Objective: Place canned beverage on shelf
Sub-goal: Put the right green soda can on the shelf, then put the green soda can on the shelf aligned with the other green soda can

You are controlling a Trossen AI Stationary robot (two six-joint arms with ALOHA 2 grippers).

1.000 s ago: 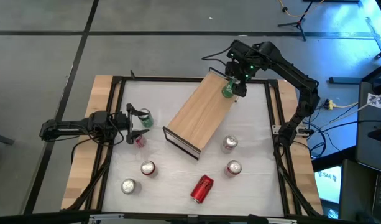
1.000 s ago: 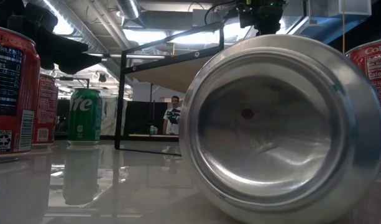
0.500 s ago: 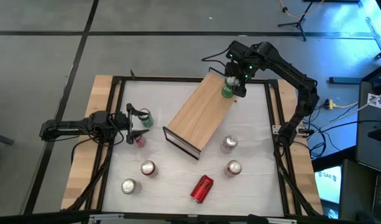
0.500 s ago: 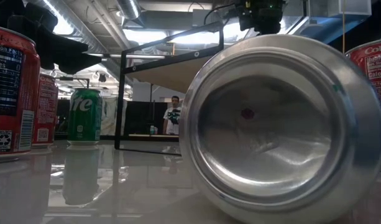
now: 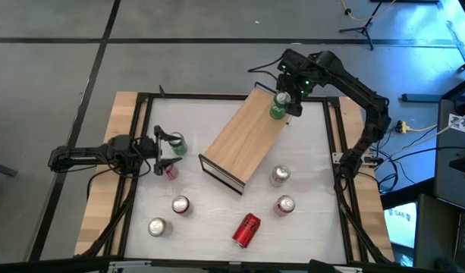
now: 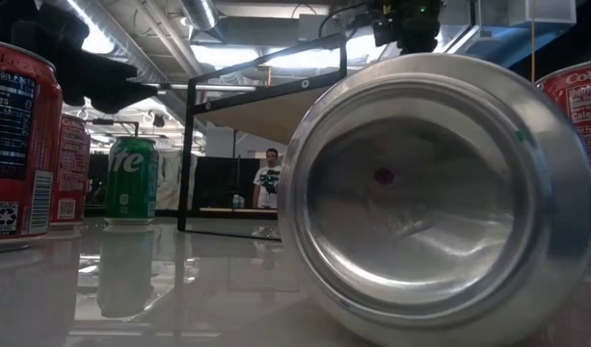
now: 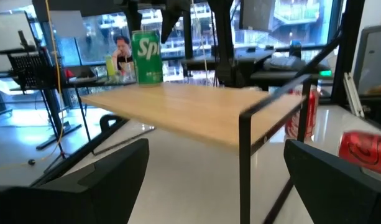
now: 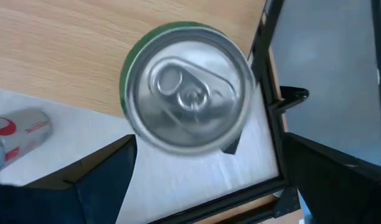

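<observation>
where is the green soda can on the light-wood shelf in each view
high view: green soda can at the shelf's far end, under the right gripper.
low view: not visible.
left wrist view: upright on the board's far edge.
right wrist view: silver top, centre.
Shared landmark: the shelf.

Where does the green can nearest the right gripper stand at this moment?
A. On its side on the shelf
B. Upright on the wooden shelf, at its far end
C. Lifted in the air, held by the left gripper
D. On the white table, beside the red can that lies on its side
B: the green can stands upright on the shelf at its far end, and the right gripper above it is open.
</observation>
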